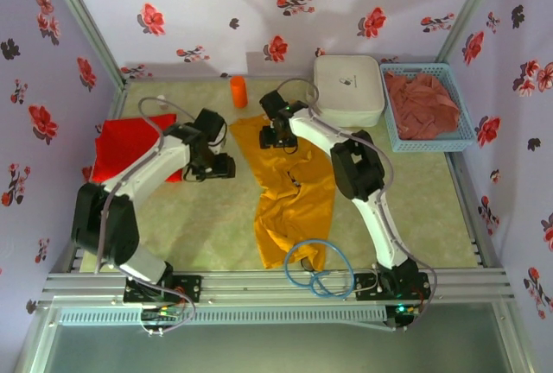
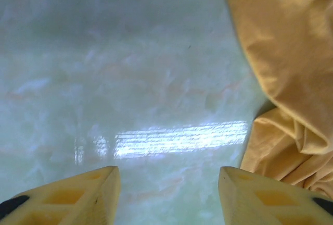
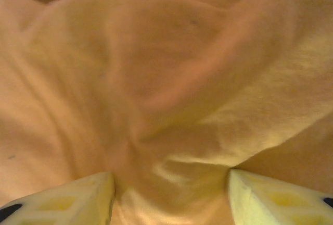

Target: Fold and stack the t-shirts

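The golden-yellow t-shirt (image 1: 294, 192) sprawls across the counter (image 1: 199, 218), and the red t-shirt (image 1: 125, 144) lies at the left. The blue basket (image 1: 429, 144) holds the pink t-shirt (image 1: 422, 105). The white case (image 1: 347, 88) carries a mark too small to read. The left end effector (image 2: 169, 175) is wide over bare counter. The right end effector (image 3: 170, 180) is wide, straddling yellow cloth.

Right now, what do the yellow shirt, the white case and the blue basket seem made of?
Yellow shirt: soft matte cloth, probably cotton; it creases and drapes in folds. White case: hard plastic, likely, smooth with slight sheen and rounded corners. Blue basket: moulded plastic, judging by its open lattice walls.
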